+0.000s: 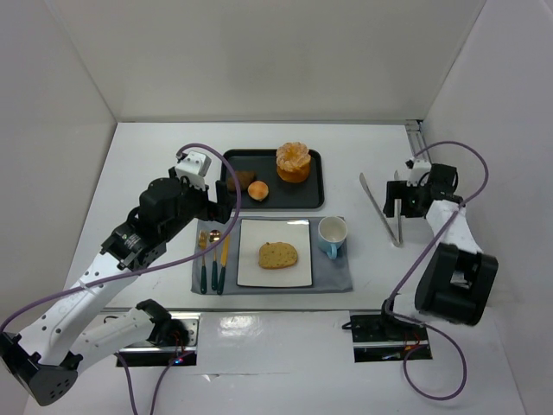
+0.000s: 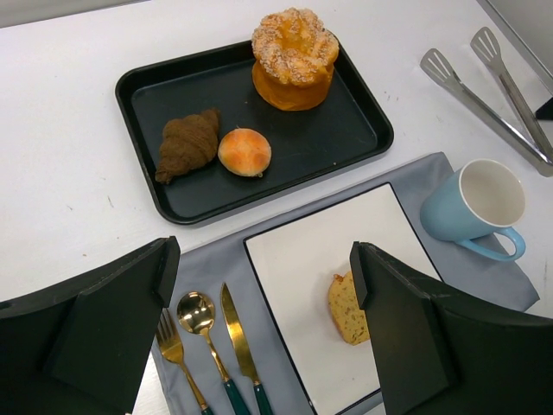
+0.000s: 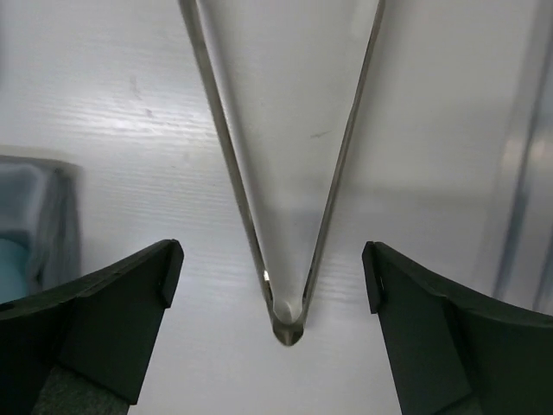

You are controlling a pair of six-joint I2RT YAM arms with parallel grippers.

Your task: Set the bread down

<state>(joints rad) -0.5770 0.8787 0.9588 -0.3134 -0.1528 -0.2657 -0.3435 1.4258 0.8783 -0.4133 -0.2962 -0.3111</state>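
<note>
Left gripper hides half of bread.

From high at six o'clock we are looking down over the whole table. Our left wrist view is sharing the twelve o'clock tray, nearer; our right is crowding the three o'clock tongs.
</note>
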